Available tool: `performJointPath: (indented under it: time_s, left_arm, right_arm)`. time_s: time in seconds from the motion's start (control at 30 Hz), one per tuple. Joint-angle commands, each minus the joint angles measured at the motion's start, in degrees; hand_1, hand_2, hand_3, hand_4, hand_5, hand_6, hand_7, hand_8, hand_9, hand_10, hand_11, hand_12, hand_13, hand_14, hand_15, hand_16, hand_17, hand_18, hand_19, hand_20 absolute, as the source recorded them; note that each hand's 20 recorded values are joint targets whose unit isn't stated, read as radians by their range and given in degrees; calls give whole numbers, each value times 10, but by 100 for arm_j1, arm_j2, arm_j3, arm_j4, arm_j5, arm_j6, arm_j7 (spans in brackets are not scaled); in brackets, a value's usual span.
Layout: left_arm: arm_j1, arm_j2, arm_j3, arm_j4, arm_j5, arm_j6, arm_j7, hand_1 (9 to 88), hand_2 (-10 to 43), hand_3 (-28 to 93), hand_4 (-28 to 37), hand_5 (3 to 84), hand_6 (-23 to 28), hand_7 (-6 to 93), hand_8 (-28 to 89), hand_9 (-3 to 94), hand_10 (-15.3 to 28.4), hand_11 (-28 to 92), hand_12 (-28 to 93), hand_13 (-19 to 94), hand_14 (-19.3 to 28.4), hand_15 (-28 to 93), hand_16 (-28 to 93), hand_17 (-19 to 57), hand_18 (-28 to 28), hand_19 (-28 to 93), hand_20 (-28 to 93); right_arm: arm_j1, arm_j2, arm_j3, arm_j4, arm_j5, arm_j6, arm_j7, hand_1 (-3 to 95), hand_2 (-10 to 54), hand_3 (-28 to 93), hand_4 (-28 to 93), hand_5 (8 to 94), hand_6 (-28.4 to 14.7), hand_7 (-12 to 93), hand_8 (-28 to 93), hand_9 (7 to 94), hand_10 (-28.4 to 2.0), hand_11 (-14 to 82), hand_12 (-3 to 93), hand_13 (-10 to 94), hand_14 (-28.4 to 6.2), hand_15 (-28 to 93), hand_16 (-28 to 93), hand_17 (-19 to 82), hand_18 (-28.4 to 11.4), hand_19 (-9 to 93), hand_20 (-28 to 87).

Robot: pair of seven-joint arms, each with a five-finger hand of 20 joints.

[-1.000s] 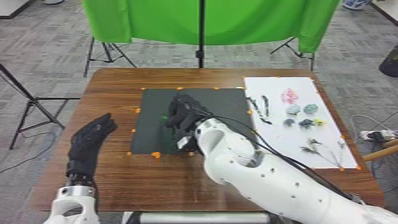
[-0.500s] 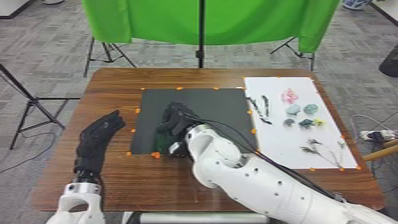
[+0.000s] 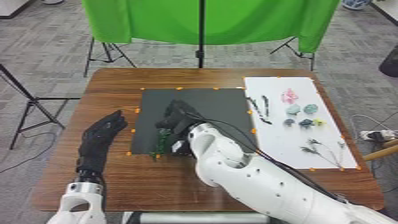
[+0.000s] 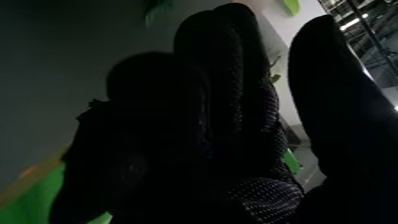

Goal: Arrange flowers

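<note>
In the head view, my right hand is over the black sheet, left of its middle. Green foliage shows beside the hand, towards the sheet's lower left; the hand hides part of it. My right hand fills much of the right wrist view, its fingers curled and the thumb apart from them. Over the table's left side my left hand has relaxed fingers. On the white sheet lie dark stems, a pink flower, bluish-green blooms, a yellow flower and thin sprigs.
Orange tape pieces mark the edges of both sheets on the brown table. Cables run along my right arm across the black sheet's lower right. Beyond the table's far edge stands a green cloth on thin stands.
My right hand has shifted slightly left and nearer the front edge, and more green foliage shows beside it. The left hand has moved a little to the right.
</note>
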Motion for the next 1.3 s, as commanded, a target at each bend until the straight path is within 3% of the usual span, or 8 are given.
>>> performJointPath:
  time_s: [0.03,0.17,0.33,0.53,0.63,0.97,1.3]
  left_arm:
    - [249,-133,-97,-47,140,-9,23,292,-69,656,-171,479,29,135,-46,431,121,149,150,326,162,233,50,40,146,84,244]
    - [337,-127,-179,-105,121,54,26,292,-69,656,-172,478,29,136,-46,431,121,149,151,327,162,233,50,40,146,85,244]
    - [362,-128,-229,-121,125,67,-15,293,-70,657,-172,481,28,138,-46,434,121,150,152,328,162,235,50,40,146,85,244]
    - [374,-157,-244,-131,125,54,-69,294,-68,655,-172,481,28,139,-48,434,122,151,151,329,162,236,50,40,146,85,244]
    - [401,-150,-264,-142,132,41,-112,295,-67,653,-172,483,25,141,-48,435,122,151,151,328,163,238,50,40,146,86,244]
    - [378,-149,-260,-147,153,22,-154,295,-66,652,-172,481,27,140,-48,436,122,152,152,329,163,239,49,40,146,86,243]
    - [417,-151,-265,-170,114,38,-179,295,-66,654,-172,481,27,139,-48,436,123,152,151,329,163,239,48,40,146,87,244]
  right_arm:
    - [-715,1891,1511,-1952,-580,-387,-193,419,-95,571,-136,800,-31,270,-24,839,-149,349,267,923,-42,491,331,649,-109,925,406]
    - [-1883,2884,3219,-2805,-743,-302,-51,402,-95,598,-132,744,-29,219,-66,790,-143,309,270,870,-57,514,338,578,-143,931,426]
    - [-3891,3274,5580,-3118,-1074,-530,340,397,-95,601,-140,701,-37,177,-59,733,-153,274,273,821,-71,546,329,532,-157,926,439]
    - [-5589,3019,7420,-3123,-933,-1687,675,387,-95,595,-182,642,-42,146,-52,655,-168,199,260,769,-91,565,317,492,-172,907,460]
    - [-5917,2918,7663,-3025,-1104,-2016,806,389,-95,595,-202,612,-51,124,-52,622,-176,162,251,746,-103,574,313,476,-179,896,469]
    - [-6247,2927,7526,-2601,-1625,-1886,972,379,-95,610,-271,550,-66,96,-43,600,-174,161,253,732,-104,582,296,469,-181,883,488]
    - [-6533,2678,7600,-2639,-1153,-1591,1067,405,-95,599,-282,619,-51,123,-53,675,-160,198,247,765,-87,584,293,499,-167,897,485]
